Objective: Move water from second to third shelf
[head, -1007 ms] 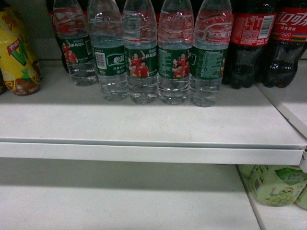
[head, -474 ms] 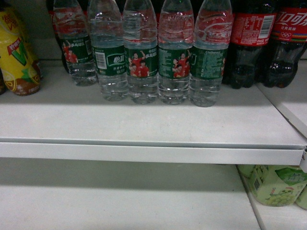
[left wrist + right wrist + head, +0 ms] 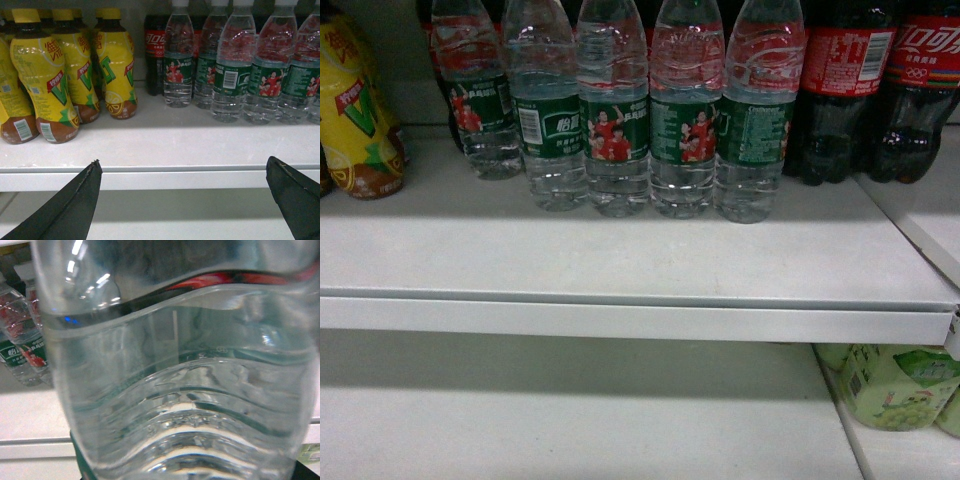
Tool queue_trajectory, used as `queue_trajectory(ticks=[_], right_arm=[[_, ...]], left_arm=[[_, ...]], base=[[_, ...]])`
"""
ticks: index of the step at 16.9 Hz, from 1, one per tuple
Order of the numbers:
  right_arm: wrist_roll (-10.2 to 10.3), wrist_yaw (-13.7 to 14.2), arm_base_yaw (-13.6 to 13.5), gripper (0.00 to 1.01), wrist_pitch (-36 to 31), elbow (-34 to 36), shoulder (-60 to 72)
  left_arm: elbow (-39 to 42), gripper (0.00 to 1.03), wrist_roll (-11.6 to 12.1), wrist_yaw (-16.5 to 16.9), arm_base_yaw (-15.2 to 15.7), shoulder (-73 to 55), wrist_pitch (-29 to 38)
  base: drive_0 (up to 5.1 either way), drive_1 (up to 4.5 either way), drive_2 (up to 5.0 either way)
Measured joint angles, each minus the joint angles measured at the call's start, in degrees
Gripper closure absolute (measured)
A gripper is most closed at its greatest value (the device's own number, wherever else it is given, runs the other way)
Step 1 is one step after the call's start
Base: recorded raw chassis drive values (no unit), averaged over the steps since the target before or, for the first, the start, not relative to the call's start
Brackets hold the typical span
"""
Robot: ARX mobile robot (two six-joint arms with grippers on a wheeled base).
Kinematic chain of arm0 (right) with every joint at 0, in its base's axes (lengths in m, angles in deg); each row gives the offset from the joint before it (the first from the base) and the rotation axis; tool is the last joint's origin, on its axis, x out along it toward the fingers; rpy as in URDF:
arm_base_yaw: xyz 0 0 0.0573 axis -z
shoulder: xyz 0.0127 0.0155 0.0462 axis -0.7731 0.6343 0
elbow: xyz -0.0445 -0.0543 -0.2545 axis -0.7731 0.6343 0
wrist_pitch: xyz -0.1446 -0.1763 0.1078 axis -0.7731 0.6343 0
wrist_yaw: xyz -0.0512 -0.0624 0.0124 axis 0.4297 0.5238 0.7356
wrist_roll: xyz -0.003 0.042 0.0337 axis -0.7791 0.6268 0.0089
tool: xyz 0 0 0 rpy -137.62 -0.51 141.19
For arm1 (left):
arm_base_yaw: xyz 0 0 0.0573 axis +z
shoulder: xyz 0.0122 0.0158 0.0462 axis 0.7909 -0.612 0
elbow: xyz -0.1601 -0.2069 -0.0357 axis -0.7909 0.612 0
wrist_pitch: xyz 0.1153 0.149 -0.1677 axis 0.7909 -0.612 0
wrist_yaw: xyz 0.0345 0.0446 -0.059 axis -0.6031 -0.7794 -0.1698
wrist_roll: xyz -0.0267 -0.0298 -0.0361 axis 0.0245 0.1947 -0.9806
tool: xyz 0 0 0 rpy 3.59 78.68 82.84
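Close-up, water bottle [image 3: 180, 380] fills right wrist cam.

A clear ribbed plastic water bottle [image 3: 180, 370] fills the right wrist view, very close to the lens, its rippled wall bright with reflections and a strip of green label at its lower edge. More clear ribbed water bottles with green wrap labels and red-shirted players [image 3: 615, 110] stand upright, side by side and touching, on the white shelf [image 3: 620, 250].
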Motion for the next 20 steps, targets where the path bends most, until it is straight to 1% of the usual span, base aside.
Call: queue_trajectory(ticks=[20], right_arm=[[0.0, 0.0, 0.0, 0.61, 0.0, 0.2, 0.0]], left_arm=[[0.0, 0.05, 0.0, 0.1, 0.0, 0.0, 0.0]], base=[[0.0, 0.0, 0.0]])
